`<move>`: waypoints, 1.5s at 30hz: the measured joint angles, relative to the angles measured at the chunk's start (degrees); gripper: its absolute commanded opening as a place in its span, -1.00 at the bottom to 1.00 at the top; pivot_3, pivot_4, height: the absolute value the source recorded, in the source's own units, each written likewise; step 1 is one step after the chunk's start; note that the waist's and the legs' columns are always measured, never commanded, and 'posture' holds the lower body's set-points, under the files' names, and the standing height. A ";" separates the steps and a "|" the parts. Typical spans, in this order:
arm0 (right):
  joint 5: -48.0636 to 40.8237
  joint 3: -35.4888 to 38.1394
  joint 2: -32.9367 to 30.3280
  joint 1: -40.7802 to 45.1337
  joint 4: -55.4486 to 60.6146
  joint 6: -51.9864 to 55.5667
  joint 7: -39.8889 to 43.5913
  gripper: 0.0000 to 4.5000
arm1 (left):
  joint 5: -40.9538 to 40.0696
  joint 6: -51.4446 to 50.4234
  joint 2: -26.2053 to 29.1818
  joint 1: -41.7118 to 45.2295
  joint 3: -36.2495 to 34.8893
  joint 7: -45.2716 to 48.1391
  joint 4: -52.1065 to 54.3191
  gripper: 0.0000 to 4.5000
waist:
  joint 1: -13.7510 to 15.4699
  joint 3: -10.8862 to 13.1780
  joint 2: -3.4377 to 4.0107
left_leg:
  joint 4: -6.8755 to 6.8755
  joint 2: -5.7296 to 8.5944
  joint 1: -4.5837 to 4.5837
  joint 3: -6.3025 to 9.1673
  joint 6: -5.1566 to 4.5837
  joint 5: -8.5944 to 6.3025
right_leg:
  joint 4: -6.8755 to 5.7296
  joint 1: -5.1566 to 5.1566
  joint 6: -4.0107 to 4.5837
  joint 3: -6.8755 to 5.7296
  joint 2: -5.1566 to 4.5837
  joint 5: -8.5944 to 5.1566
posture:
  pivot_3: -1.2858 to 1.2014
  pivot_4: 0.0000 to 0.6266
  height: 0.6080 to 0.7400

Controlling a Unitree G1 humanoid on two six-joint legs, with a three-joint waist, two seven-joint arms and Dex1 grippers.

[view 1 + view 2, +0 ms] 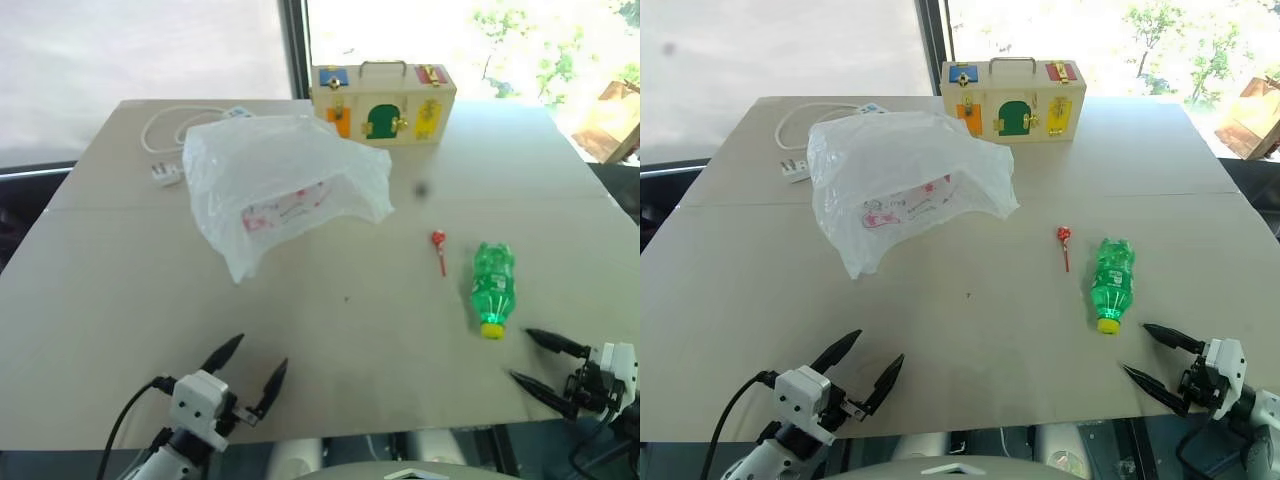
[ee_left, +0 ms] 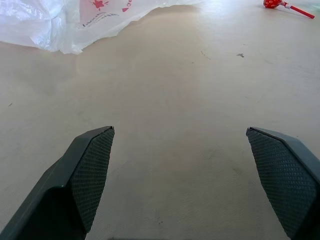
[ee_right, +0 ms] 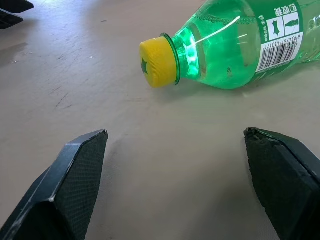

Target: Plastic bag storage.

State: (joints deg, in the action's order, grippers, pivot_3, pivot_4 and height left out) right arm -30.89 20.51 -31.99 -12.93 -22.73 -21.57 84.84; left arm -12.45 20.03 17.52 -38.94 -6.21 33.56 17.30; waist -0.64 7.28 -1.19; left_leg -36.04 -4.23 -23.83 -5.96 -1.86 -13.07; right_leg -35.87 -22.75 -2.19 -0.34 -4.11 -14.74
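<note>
Left pincer (image 1: 247, 366) spread, bottle (image 3: 235, 47) label barcode, perhaps unopened

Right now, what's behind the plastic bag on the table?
Behind the plastic bag stand a wooden box with coloured doors and latches, upright, and a white cable with plug to its left. The bag hides part of the cable and whatever lies under it.

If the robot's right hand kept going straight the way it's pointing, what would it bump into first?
Probably the green bottle. The right hand is open and empty, and the bottle lies on its side just ahead, yellow cap nearest. It might slip just past the cap; depth is hard to judge.
</note>
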 measured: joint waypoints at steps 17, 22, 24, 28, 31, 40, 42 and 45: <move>0.05 -0.06 0.29 0.74 0.18 0.68 -1.55 0.97 | -0.72 7.59 0.25 0.06 0.20 1.29 -4.81 1.00 | -0.10 -0.11 0.14 | -0.19 0.00 0.02 -0.02 0.00 0.00 | -0.11 0.05 -0.01 0.02 0.12 0.01 | 0.03 -0.52 0.87; 0.04 -0.05 0.29 0.85 0.18 0.95 -1.64 0.97 | -0.70 7.20 0.06 0.38 0.22 0.55 -4.81 1.00 | -0.09 -0.14 0.18 | -0.25 0.01 0.04 -0.02 0.00 0.00 | -0.18 0.07 -0.02 0.02 0.17 0.02 | 0.03 -0.52 0.87; 0.01 -0.05 0.32 0.86 0.29 1.04 -1.83 0.97 | -0.69 7.20 0.06 0.55 0.23 0.43 -4.90 1.00 | -0.08 -0.15 0.19 | -0.28 0.01 0.06 -0.01 0.00 0.00 | -0.25 0.07 -0.02 0.02 0.17 0.02 | 0.03 -0.52 0.87; -0.01 -0.09 0.37 0.62 0.67 1.29 -2.04 0.97 | -0.70 8.54 0.32 0.87 0.27 0.87 -5.71 1.00 | -0.08 -0.15 0.19 | -0.31 0.01 0.08 -0.01 0.00 0.00 | -0.34 0.06 -0.02 0.02 0.18 0.01 | 0.03 -0.52 0.87; -0.06 -1.34 0.24 -1.06 3.96 2.69 -1.52 0.97 | -1.43 9.16 0.98 0.91 0.61 2.20 -6.12 1.00 | -0.05 -0.13 0.23 | -0.32 0.01 0.07 0.00 0.00 0.00 | -0.37 0.04 -0.02 0.02 0.18 0.01 | 0.03 -0.52 0.87; -8.23 -2.73 -5.40 -5.59 25.22 18.56 -2.06 0.97 | -1.32 -3.20 1.18 0.75 -0.67 -4.13 1.03 1.00 | 0.03 0.25 0.37 | -0.48 0.02 0.04 0.05 0.00 0.00 | -0.59 0.01 -0.05 0.03 0.16 -0.01 | 0.03 -0.52 0.87; -11.52 -2.16 -6.57 -6.06 29.91 22.82 -3.24 0.97 | -2.18 -6.34 0.98 -1.09 -1.12 -5.60 5.06 1.00 | 0.02 0.36 0.21 | -0.50 0.02 0.02 0.06 0.00 0.00 | -0.60 0.00 -0.05 0.03 0.11 -0.01 | 0.03 -0.52 0.87; -15.99 -1.05 -7.77 -5.84 36.52 28.25 -5.99 0.97 | -3.57 -7.81 0.25 -2.93 -2.70 -7.17 10.28 1.00 | 0.09 0.51 0.04 | -0.50 0.03 -0.01 0.06 0.00 0.00 | -0.59 -0.01 -0.05 0.02 0.10 -0.01 | 0.03 -0.52 0.87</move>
State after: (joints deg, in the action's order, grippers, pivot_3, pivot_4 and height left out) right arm -46.88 19.46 -39.76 -18.78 13.79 6.68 78.84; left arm -16.02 12.21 17.77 -41.87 -8.90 26.38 27.58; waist -0.55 7.79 -1.14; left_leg -36.54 -4.21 -23.83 -5.90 -1.87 -13.07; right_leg -36.46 -22.76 -2.24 -0.32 -4.00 -14.75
